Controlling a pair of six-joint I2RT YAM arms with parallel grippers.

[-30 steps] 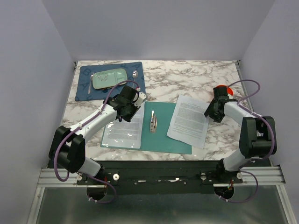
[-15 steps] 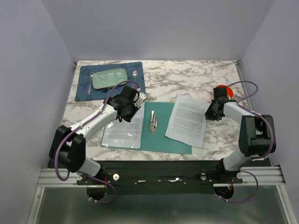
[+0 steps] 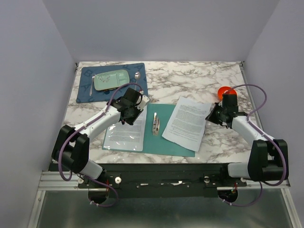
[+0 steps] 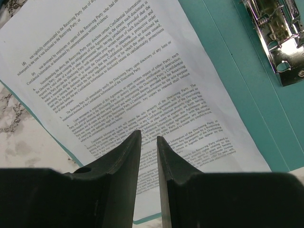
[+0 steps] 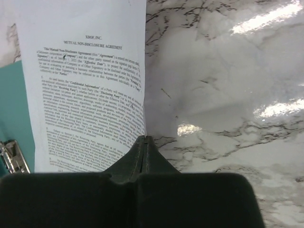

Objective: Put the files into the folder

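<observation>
The teal folder (image 3: pixel 167 141) lies open on the marble, its metal clip (image 3: pixel 156 125) at the spine. One of the files (image 3: pixel 125 133) rests on the folder's left half. My left gripper (image 3: pixel 127 115) stands over that sheet (image 4: pixel 142 71), its jaws nearly shut with only a narrow slit and nothing between them (image 4: pixel 148 135). A second sheet (image 3: pixel 184 123) lies partly over the folder's right half. My right gripper (image 3: pixel 212 117) is shut on this sheet's right edge (image 5: pixel 85 95), which curls up off the table at the fingertips (image 5: pixel 146 137).
A dark blue placemat (image 3: pixel 88 91) at the back left holds a pale green tray (image 3: pixel 110 80) and a spoon (image 3: pixel 137 76). A red round object (image 3: pixel 223 90) sits just behind the right gripper. Grey walls close in both sides.
The right gripper has shut on the right sheet's edge. Sheet and gripper have shifted left, further over the folder. The left arm has barely moved.
</observation>
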